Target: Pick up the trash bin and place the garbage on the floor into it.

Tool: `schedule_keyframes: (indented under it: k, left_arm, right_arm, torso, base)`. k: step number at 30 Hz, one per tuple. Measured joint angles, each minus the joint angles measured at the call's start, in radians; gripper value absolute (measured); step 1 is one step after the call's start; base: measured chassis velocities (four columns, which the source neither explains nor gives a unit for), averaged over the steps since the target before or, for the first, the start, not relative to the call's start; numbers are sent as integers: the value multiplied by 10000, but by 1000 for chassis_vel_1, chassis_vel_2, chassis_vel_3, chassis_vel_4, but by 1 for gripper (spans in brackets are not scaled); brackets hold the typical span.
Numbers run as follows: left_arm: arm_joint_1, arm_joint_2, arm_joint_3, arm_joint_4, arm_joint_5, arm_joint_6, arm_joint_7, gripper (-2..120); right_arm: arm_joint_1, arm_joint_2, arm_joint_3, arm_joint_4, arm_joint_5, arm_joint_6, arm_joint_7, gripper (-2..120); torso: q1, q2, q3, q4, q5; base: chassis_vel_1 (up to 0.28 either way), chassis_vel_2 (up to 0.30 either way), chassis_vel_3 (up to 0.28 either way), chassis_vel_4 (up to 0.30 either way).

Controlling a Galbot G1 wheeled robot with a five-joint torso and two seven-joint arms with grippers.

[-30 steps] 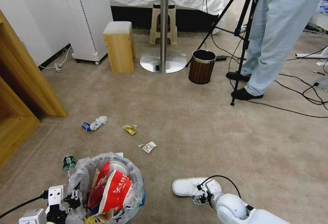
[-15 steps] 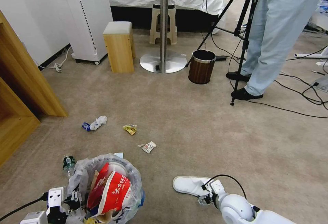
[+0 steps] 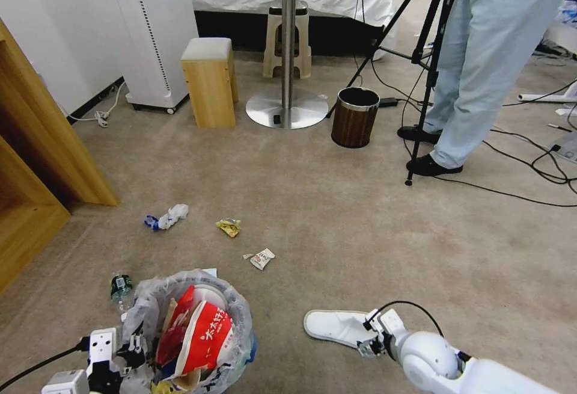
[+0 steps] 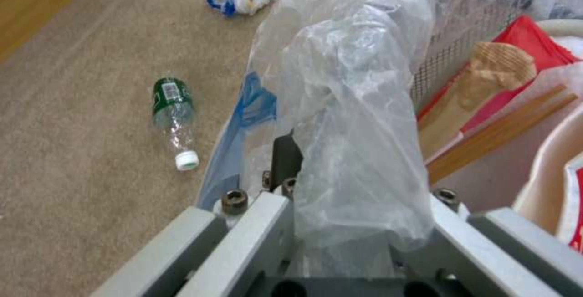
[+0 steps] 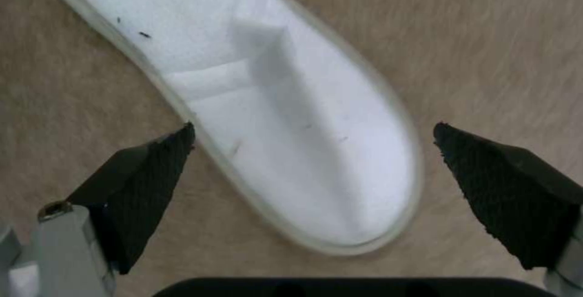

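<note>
The trash bin [image 3: 235, 316], lined with a crinkly plastic bag, sits on the floor [image 3: 360, 231] at the lower left, stuffed with a red-white paper bowl [image 3: 207, 334] and wooden sticks [image 4: 498, 133]. My left gripper [image 3: 129, 349] is shut on its rim, with the bag draped over the fingers [image 4: 285, 156]. A white slipper [image 3: 333, 325] lies flat to the right of the bin. My right gripper [image 3: 371, 341] hangs open just above the slipper's [image 5: 291, 119] near end, one pad on either side. Loose garbage: a plastic bottle [image 3: 121, 286], a blue mask with tissue [image 3: 166, 216], a yellow wrapper [image 3: 229, 227], a red-white wrapper [image 3: 262, 258].
A dark brown bin [image 3: 354, 116] stands by the round table's base [image 3: 287, 108]. A wooden stool [image 3: 209, 81] and a wooden cabinet [image 3: 36, 171] are on the left. A tripod [image 3: 430, 69], a person's legs [image 3: 475, 81] and cables [image 3: 529, 189] occupy the right.
My right gripper has slid to the right along the slipper, staying open. The slipper has not left the carpet. The left gripper and the bin have barely shifted.
</note>
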Motion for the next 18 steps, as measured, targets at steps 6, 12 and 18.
schedule_keyframes:
  k: [6,12,18]
  left_arm:
    - [-89,-9,44,122,-17,-41,-7,1]
    - [-179,-361,124,274,106,-134,-86,1]
    - [-177,-476,117,285,156,-156,-136,1]
  right_arm:
    - [1041,-880,-354,-262,-1477,911,-3821,100]
    - [3024,-716,-1351,-1008,-2957,1827,-6949,100]
    - [3502,-589,-1857,-1130,-3265,1531,-7253,100]
  torso:
    - [0,0,0,-3,-2]
    - [0,1,1,3,-1]
    - [0,0,1,3,1]
  base:
    - [0,0,0,0]
    - [0,0,0,0]
    - [0,0,0,0]
